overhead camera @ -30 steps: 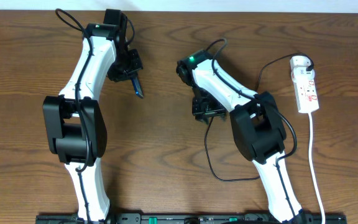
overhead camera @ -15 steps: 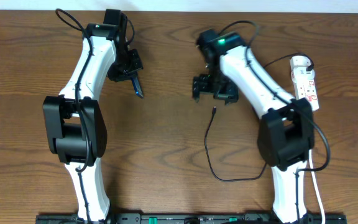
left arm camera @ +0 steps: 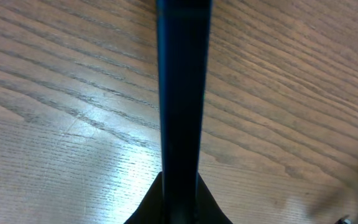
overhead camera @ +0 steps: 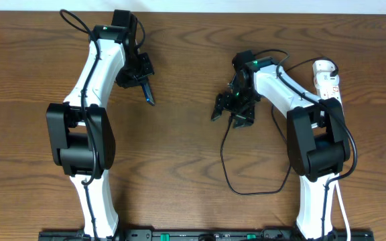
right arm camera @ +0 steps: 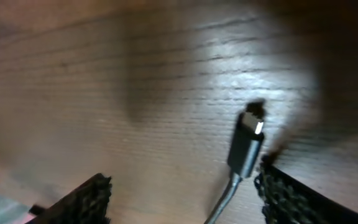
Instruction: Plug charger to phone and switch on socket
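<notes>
My left gripper (overhead camera: 143,82) is shut on the phone (overhead camera: 150,94), which it holds edge-on above the table. In the left wrist view the phone (left arm camera: 182,93) is a dark blue bar running up from the left gripper (left arm camera: 180,208). The charger (overhead camera: 225,161), a thin black cable, loops across the table. Its connector tip (right arm camera: 248,142) lies on the wood between my right gripper's fingers, close to the right-hand finger (right arm camera: 291,199). That right gripper (right arm camera: 185,196) is open, and it hangs over the cable end (overhead camera: 229,115). The socket (overhead camera: 328,79), a white strip, lies at the far right, partly behind the right arm.
The strip's white lead (overhead camera: 344,207) runs down the right side toward the table's front edge. Both arms reach in from the near edge of the wooden table.
The right arm shifted a little and turned its gripper over the cable end, its jaws open. The left arm and the phone have not moved.
</notes>
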Tool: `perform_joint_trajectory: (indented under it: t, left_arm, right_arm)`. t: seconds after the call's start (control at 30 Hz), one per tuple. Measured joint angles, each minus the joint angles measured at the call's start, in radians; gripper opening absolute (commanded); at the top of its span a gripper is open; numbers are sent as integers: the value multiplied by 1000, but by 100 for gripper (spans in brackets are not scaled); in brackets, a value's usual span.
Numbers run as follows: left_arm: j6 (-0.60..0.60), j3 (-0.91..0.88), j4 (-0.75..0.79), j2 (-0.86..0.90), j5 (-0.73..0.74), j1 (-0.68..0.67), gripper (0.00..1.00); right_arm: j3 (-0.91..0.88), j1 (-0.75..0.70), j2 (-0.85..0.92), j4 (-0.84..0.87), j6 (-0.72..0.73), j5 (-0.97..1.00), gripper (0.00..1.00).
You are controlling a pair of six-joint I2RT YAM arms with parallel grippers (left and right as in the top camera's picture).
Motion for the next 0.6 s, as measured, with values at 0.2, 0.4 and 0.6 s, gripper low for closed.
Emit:
perform_joint_trajectory:
  t: [0.2, 0.4, 0.6]
  left_arm:
    - [0, 0, 0, 0, 0, 0, 7]
    - [0, 0, 0, 0, 0, 0, 7]
    - [0, 0, 0, 0, 0, 0, 7]
  right_arm:
    - [-4, 0, 0, 2, 54, 45, 51]
    - [-6, 0, 0, 3, 77, 87, 39]
    - [-8, 0, 0, 0, 82, 112, 30]
